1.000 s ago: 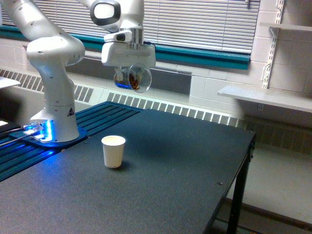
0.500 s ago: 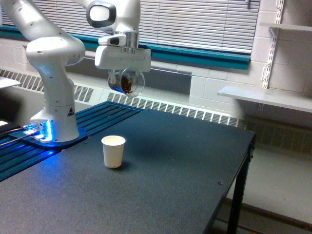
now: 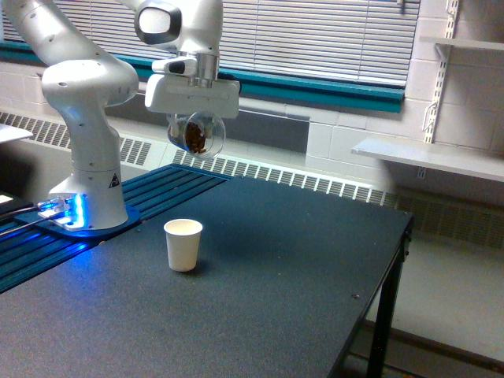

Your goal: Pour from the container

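Note:
A small clear round container (image 3: 196, 133) with brown nut-like pieces inside hangs high above the table, tipped on its side. My gripper (image 3: 194, 124) is shut on it from above, under the white hand. Below and slightly toward the exterior view's left stands an upright white paper cup (image 3: 183, 245) on the dark table (image 3: 260, 299). The container is well above the cup and not touching it. No pieces are seen falling.
The arm's white base (image 3: 87, 189) with blue lights stands at the exterior view's left on blue slats. The table's right edge (image 3: 386, 291) drops off to the floor. A wall shelf (image 3: 429, 157) sits at the right, and window blinds and a radiator run behind.
The gripper with the container has moved toward the exterior view's left and slightly up, closer to above the paper cup. The paper cup has not moved.

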